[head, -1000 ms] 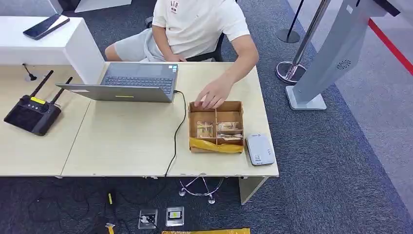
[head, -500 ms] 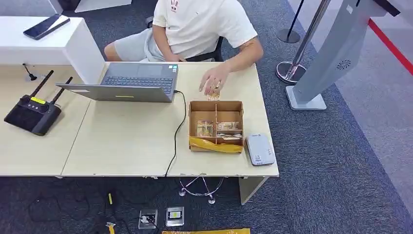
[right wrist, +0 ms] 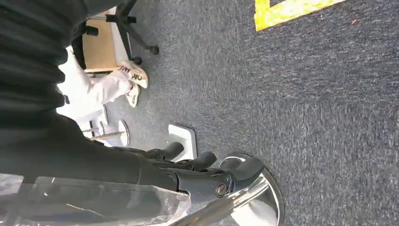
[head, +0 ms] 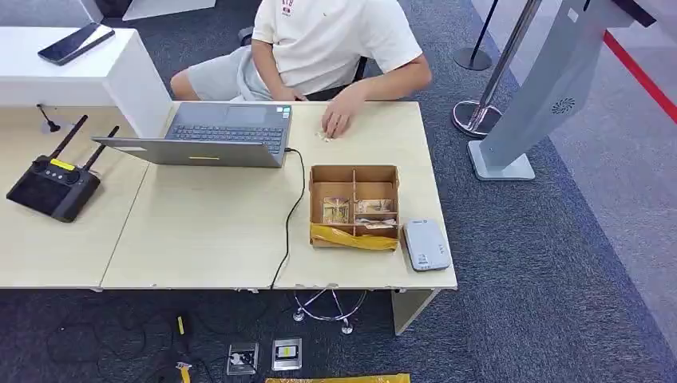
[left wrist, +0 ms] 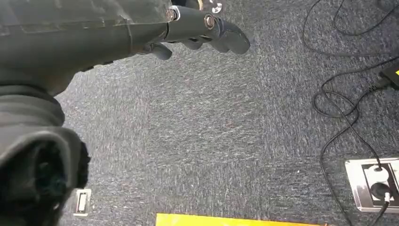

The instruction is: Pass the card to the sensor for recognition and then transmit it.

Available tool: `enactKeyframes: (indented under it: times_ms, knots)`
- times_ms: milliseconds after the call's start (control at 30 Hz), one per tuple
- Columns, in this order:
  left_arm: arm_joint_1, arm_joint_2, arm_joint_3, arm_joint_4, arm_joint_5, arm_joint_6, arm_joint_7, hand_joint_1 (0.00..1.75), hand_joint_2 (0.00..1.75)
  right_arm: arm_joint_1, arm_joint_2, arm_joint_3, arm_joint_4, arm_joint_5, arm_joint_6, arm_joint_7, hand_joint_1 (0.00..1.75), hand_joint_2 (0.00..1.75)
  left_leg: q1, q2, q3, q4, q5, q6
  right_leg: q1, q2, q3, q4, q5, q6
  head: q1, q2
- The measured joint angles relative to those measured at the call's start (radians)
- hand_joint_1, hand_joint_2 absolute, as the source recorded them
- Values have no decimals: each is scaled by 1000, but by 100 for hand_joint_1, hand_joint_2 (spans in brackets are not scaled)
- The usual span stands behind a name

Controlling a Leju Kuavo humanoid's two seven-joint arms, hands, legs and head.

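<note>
A brown cardboard box [head: 354, 171] with several compartments stands on the table's right part. Cards [head: 336, 210] lie in its middle compartments and a yellow packet [head: 354, 238] lies along its near side. The white card sensor [head: 425, 245] lies flat just right of the box, near the table's front corner. My left hand [left wrist: 188, 28] hangs over the carpet with its fingers loosely apart and nothing in it. My right hand [right wrist: 197, 172] also hangs above the floor, holding nothing.
A person sits behind the table, one hand [head: 335, 121] resting on the tabletop beyond the box. An open laptop [head: 227, 134] with a black cable stands at the centre, and a black antenna device [head: 53, 185] at the left. A grey kiosk stand [head: 543, 88] rises on the right.
The person's hand has drawn back from the box's far compartment to the far side of the table. Box, cards and sensor have stayed put.
</note>
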Motion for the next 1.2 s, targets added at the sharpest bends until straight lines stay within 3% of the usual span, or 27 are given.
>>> enactKeyframes:
  times_ms: [1200]
  knots:
    - [23,8,0,-35,19,3,4,0,0,0,13,14,5,21,-24,-22,0,175,0,0,0,0,0,0,0,0,0,0,0,0,0,0]
